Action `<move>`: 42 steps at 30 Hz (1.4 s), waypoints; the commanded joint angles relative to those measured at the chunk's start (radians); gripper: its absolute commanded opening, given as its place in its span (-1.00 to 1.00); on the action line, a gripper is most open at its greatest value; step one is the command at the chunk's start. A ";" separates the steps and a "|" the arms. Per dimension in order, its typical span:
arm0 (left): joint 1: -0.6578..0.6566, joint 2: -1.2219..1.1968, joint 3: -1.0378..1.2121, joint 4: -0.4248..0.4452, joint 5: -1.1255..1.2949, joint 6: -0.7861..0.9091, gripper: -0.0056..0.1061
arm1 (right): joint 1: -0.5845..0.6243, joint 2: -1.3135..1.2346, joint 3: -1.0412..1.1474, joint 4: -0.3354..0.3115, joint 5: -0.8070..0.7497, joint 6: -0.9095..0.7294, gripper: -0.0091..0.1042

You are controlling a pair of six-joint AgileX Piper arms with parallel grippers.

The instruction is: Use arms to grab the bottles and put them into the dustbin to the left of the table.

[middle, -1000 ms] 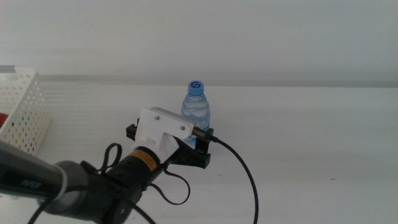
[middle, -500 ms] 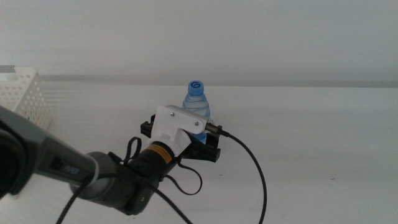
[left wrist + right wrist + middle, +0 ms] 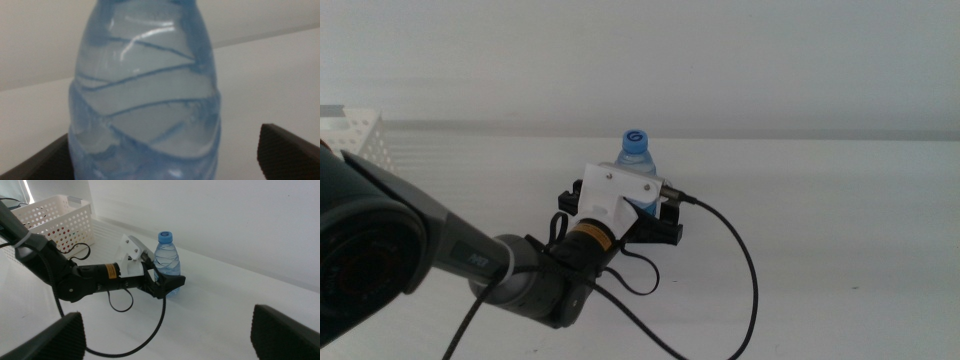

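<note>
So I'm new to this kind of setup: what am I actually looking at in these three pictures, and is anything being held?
It is a robot with two arms at a white table. The middle view looks down from above; the other two come from cameras on each arm's wrist. The left gripper has reached in to a clear water bottle with a blue cap, standing upright. In the left wrist view its open fingers sit on either side of the bottle, one of them clearly apart from it, so nothing is gripped yet. The right gripper waits further back, open and empty, looking on at the scene. A white basket with round holes stands at the table's left; something red shows through its wall.
</note>
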 commanded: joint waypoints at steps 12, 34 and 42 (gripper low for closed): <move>0.008 0.057 -0.094 -0.039 0.013 0.047 0.78 | -0.002 -0.001 0.003 -0.009 -0.005 0.000 0.71; 0.017 -0.094 0.030 -0.148 0.046 0.219 -0.93 | -0.002 -0.001 0.003 -0.009 -0.005 0.000 0.71; 0.019 -0.475 0.179 -0.345 0.425 0.423 -0.93 | -0.002 -0.001 0.003 -0.009 -0.005 0.000 0.71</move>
